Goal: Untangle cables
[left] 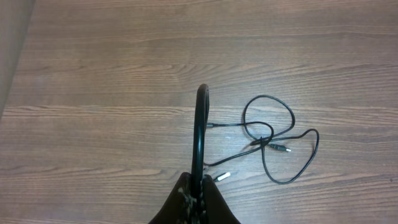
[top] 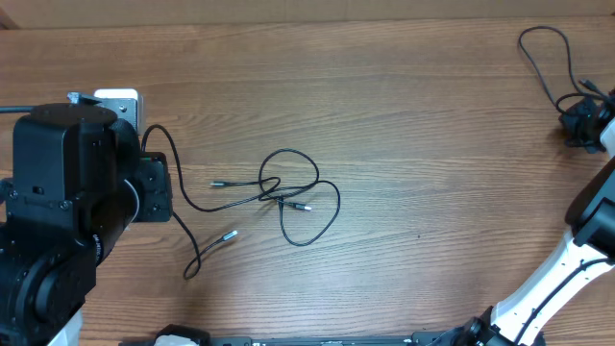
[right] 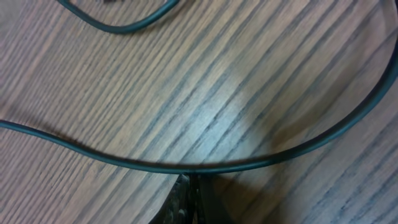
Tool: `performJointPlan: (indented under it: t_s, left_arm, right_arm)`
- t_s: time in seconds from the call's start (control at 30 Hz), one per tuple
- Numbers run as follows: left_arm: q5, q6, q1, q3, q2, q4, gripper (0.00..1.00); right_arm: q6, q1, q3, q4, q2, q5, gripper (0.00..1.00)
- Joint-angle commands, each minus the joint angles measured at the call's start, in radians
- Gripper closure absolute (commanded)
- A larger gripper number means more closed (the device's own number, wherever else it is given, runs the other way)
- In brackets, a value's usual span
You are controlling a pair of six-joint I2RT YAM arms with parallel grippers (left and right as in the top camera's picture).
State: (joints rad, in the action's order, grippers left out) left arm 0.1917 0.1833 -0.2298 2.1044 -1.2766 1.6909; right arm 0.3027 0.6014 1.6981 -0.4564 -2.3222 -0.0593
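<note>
Tangled cables (top: 288, 197) are lying at the middle of the table (top: 432, 115) as the left gripper (left: 199, 178) is pinching one looping strand (rising from its tips); the right gripper (right: 189, 178), pressed together, is pinching a black cord (right: 205, 167) far right.

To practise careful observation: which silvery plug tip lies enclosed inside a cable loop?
The rightmost plug tip, ringed by the cables' lower loop. The upper-left tip and lower-left tip lie outside the loops, on open table.
</note>
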Motion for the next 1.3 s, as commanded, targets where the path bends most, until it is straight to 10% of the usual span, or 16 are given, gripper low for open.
performJointPlan:
  t_s: [0.0, 0.7, 1.27]
  left_arm:
    - [-0.001, -0.011, -0.007, 0.006, 0.007, -0.002, 0.96]
    - [-0.024, 0.003, -0.007, 0.006, 0.007, -0.002, 0.96]
    - [-0.027, 0.026, -0.007, 0.006, 0.007, -0.002, 0.96]
  right_arm:
    - [0.005, 0.002, -0.01, -0.004, -0.08, 0.014, 0.96]
    - [-0.069, 0.014, 0.006, 0.305, -0.243, -0.065, 0.96]
    - [-0.124, 0.018, 0.483, 0.04, -0.442, -0.122, 0.96]
